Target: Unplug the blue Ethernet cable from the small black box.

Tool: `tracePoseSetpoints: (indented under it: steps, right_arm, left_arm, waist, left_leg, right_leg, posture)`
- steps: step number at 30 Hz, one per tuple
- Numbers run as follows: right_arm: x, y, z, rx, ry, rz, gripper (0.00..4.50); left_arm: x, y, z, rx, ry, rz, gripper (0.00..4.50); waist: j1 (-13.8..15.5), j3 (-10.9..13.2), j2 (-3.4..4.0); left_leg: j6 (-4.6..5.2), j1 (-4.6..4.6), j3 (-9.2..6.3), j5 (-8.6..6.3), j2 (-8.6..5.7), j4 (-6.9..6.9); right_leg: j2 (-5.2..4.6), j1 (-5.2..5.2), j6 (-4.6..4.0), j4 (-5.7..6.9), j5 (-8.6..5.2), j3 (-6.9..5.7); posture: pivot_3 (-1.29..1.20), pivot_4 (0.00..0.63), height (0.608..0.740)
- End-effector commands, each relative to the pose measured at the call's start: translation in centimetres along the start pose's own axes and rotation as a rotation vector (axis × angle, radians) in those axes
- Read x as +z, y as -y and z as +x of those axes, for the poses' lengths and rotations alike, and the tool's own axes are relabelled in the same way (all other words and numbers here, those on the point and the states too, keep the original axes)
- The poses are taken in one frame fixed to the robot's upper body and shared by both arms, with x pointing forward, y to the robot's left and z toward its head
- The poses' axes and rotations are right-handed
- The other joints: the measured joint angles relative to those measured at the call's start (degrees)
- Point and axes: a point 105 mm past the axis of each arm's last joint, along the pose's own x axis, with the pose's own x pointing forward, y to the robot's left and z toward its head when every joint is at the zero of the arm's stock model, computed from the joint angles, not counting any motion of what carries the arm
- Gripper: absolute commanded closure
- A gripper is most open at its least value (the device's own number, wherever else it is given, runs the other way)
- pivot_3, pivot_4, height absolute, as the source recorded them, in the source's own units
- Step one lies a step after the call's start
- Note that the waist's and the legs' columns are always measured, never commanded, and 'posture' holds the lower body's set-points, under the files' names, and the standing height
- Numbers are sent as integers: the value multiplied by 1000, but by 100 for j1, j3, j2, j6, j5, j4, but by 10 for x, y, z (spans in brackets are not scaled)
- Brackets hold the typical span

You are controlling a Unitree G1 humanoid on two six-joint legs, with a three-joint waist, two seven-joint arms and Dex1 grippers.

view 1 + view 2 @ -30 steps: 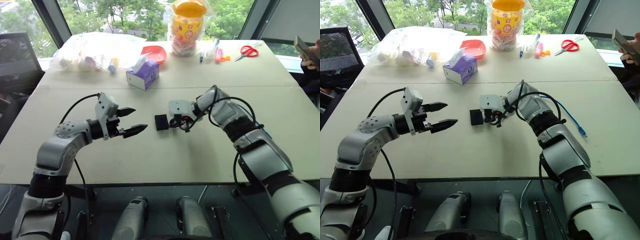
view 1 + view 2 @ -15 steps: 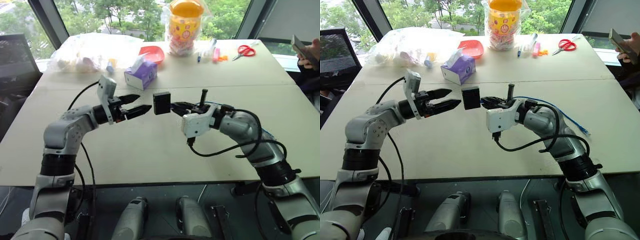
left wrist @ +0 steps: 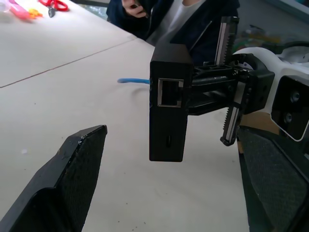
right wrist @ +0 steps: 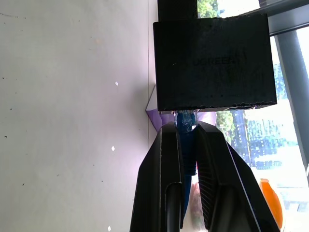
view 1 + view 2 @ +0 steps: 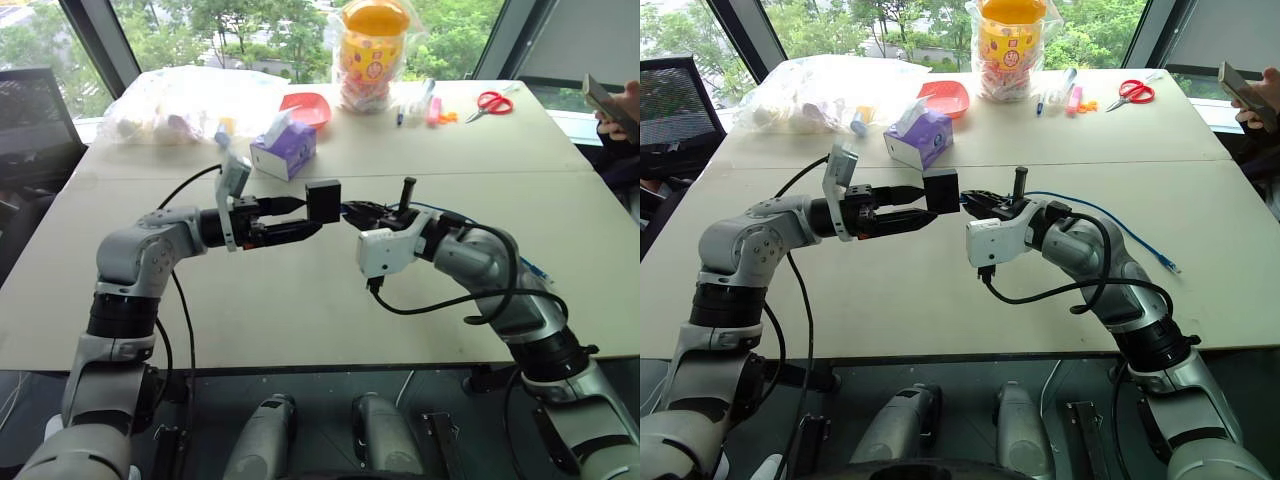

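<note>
The right end effector (image 5: 970, 199) is clamped on the blue Ethernet cable (image 4: 186, 145) right at the plug, holding the small black box (image 5: 941, 191) up off the tabletop (image 5: 940, 300) — the box hangs from its connector alone. The left end effector (image 3: 169, 183) is wide open, its fingers either side of the box, not touching. Risk: with the latch unpressed, a pull would drag the box along or slip it free. Box stands upright; the cable runs level from it along the right fingers.
</note>
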Motion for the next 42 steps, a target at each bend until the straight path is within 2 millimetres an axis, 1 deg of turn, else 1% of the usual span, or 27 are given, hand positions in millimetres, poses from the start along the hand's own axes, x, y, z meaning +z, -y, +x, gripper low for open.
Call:
tracePoseSetpoints:
  steps: [1,3,5,10,11,14,17,19,20,21,22,23,24,25,26,27,28,29,30,32,33,36,38,40,42]
  right_arm:
    - [18,13,-1,-35,58,-31,4493]
    - [20,10,-1,-20,66,-31,4500]
    - [23,11,-2,-18,75,-27,4500]
    - [27,11,-1,-11,84,-24,4500]
    - [27,11,-1,-8,84,-24,4500]
    - [24,8,-2,14,78,21,4500]
    - [21,9,-7,50,91,307,4500]
    - [18,13,-14,108,112,555,3534]
    - [17,17,-17,134,124,653,3144]
    - [18,21,-21,160,137,746,2665]
    - [18,24,-23,178,143,802,2083]
    - [19,25,-25,205,147,868,1598]
    - [21,25,-29,272,150,993,1078]
    - [24,25,-32,325,152,1078,577]
    - [27,35,-32,344,181,1198,90]
    - [27,41,-32,376,190,1327,90]
    - [27,45,-31,397,196,1385,90]
    - [27,44,-30,431,180,1430,90]
    - [27,42,-29,453,160,1450,90]
    - [25,30,-28,518,90,1449,90]
    - [24,28,-27,530,79,1457,90]
    - [23,28,-22,541,90,1498,90]
    - [23,27,-19,559,84,1507,90]
    - [21,26,-15,562,80,1512,596]
    - [19,27,-12,554,75,1509,1337]
  left_arm:
    - [15,2,3,-5,40,56,0]
    - [15,1,4,-4,48,56,546]
    - [14,0,5,-2,51,53,1247]
    - [10,1,8,-13,50,46,3636]
    - [10,2,8,-17,53,45,4050]
    - [12,2,8,-21,55,42,4023]
    - [10,2,6,-29,27,53,4023]
    - [8,3,3,-35,5,65,4023]
    - [9,3,2,-39,0,69,4023]
    - [10,3,1,-46,-5,74,4023]
    - [10,3,0,-50,-8,77,4023]
    - [11,4,0,-55,-12,81,4023]
    - [12,5,-1,-65,-14,89,4023]
    - [12,5,-1,-71,-15,93,4023]
    - [14,7,-1,-87,-20,104,4023]
    - [15,8,-1,-96,-24,112,4023]
    - [17,9,-1,-104,-25,117,4023]
    - [18,11,-1,-112,-26,120,4023]
    - [19,11,-1,-116,-26,121,4023]
    - [20,13,-1,-126,-26,132,4023]
    - [20,14,-1,-130,-27,133,4023]
    - [19,15,-1,-136,-30,130,4023]
    - [19,16,-2,-139,-32,131,4023]
    - [19,18,-2,-143,-32,131,4023]
    - [18,19,-2,-147,-33,131,4023]
  waist:
    - [2,0,0]
    - [2,0,0]
    - [1,0,0]
    - [3,0,-1]
    - [3,0,-1]
    - [-2,0,-1]
    - [0,0,-1]
    - [1,1,0]
    - [0,1,-1]
    - [1,1,-1]
    - [3,2,0]
    - [7,2,0]
    - [8,2,0]
    - [8,2,0]
    - [9,2,0]
    - [-9,2,1]
    - [-8,2,1]
    - [-2,2,1]
    - [3,2,2]
    - [13,2,1]
    - [15,2,1]
    - [5,3,3]
    - [-1,3,2]
    - [-4,3,2]
    - [-5,3,2]
  left_leg:
    - [0,0,0,0,0,0]
    - [0,0,0,0,0,0]
    - [0,-1,0,0,0,0]
    - [0,-1,-1,0,0,0]
    - [0,-1,0,0,0,0]
    - [0,-1,-1,0,0,-1]
    - [0,-1,-3,0,2,-1]
    - [0,-1,-4,0,4,-1]
    - [0,-2,-4,0,4,0]
    - [1,-3,-8,0,4,0]
    - [1,-4,-8,0,5,0]
    - [1,-4,-9,0,4,0]
    - [1,-4,-9,0,4,0]
    - [1,-6,-11,-1,5,0]
    - [1,-8,-12,-1,5,0]
    - [1,-11,-13,-1,5,0]
    - [1,-18,-11,-1,6,-1]
    - [1,-23,-11,-1,7,-1]
    - [1,-24,-12,-1,7,-1]
    - [1,-26,-12,-1,7,-7]
    - [2,-31,-12,-2,5,-8]
    - [5,-60,-7,-2,-6,-4]
    - [6,-64,-6,-3,-8,1]
    - [7,-64,-5,-3,-8,0]
    - [7,-64,-6,-3,-7,0]
  right_leg:
    - [0,0,0,-1,0,0]
    - [0,0,0,-2,0,0]
    - [-1,0,0,-2,0,0]
    - [0,1,0,-2,0,0]
    - [0,0,0,-2,0,0]
    - [-1,0,0,-3,0,0]
    - [0,0,0,-3,0,0]
    - [0,1,0,-3,0,0]
    - [-1,0,0,-3,0,0]
    - [0,0,0,-3,0,-1]
    - [0,0,-1,-3,0,-1]
    - [-1,0,-2,-4,0,-1]
    - [-1,0,-3,-5,-1,-2]
    - [-2,-1,-3,-5,-1,-3]
    - [-2,-2,-3,-6,-1,-4]
    - [-4,-4,-3,-7,-1,-5]
    - [-5,-14,-5,-7,0,-6]
    - [-5,-21,-9,-7,3,-6]
    - [-5,-22,-9,-6,3,-9]
    - [-6,-22,-8,-15,3,-12]
    - [-8,-23,-7,-18,2,-14]
    - [-20,-46,-2,-24,5,-15]
    - [-21,-47,16,-25,15,-15]
    - [-20,-47,16,-25,15,-16]
    - [-19,-47,16,-25,15,-17]
  posture:
    - [0,150,740]
    - [0,150,740]
    - [0,150,740]
    - [0,150,740]
    - [0,150,740]
    - [0,150,740]
    - [0,150,740]
    - [0,150,740]
    - [0,150,740]
    - [0,150,740]
    - [0,150,740]
    - [0,150,740]
    - [0,150,740]
    - [0,150,740]
    - [0,150,740]
    - [0,150,740]
    - [0,150,740]
    - [0,150,740]
    - [0,150,740]
    - [0,150,740]
    - [0,150,740]
    - [0,150,740]
    - [0,150,740]
    - [0,150,740]
    - [0,150,740]
